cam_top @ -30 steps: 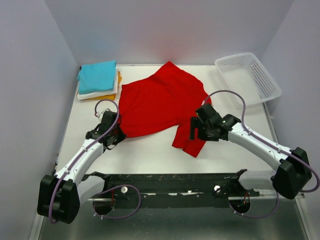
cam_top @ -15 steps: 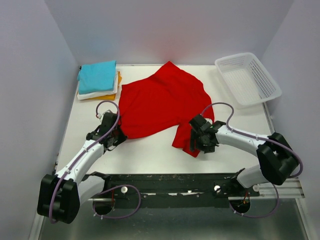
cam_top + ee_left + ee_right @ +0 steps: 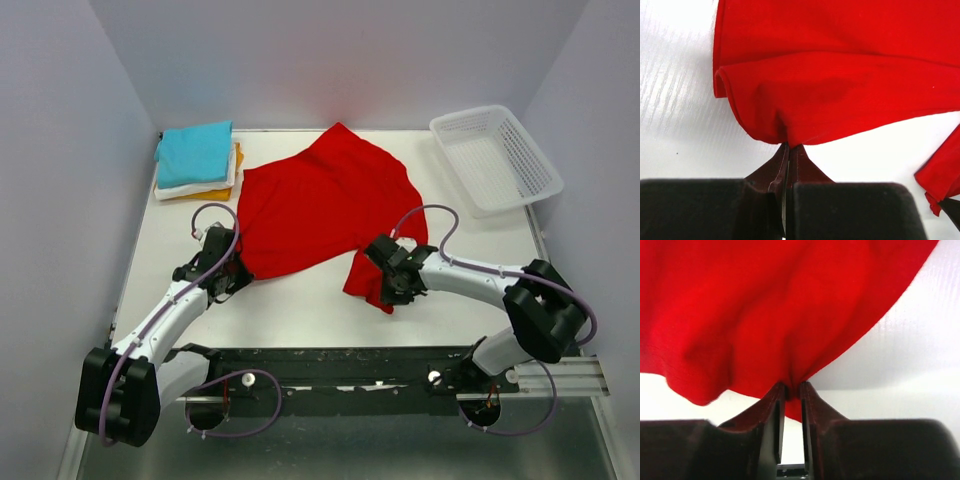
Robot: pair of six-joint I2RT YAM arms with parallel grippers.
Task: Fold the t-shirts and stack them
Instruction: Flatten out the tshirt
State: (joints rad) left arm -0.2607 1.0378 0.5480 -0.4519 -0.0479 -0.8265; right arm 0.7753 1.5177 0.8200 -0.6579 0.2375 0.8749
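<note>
A bright red t-shirt (image 3: pixel 325 200) lies spread and rumpled across the middle of the white table, one part hanging down toward the front at the right. My left gripper (image 3: pixel 232 276) is shut on the shirt's near left hem (image 3: pixel 785 137). My right gripper (image 3: pixel 385 283) is pinching the shirt's lower right flap (image 3: pixel 792 390), its jaws nearly together with bunched cloth between them. At the back left sits a folded stack, a turquoise shirt (image 3: pixel 195 152) on top of a white one (image 3: pixel 190 186) and an orange-yellow one (image 3: pixel 215 193).
A white plastic lattice basket (image 3: pixel 495 157) stands at the back right corner, partly over the table's edge. Walls close in the table on the left, back and right. The black mounting rail (image 3: pixel 340 368) runs along the near edge.
The right arm swung in toward the left and lowered onto the shirt's right flap, and its jaws closed on the cloth. The left arm and its hold stayed as they were.
</note>
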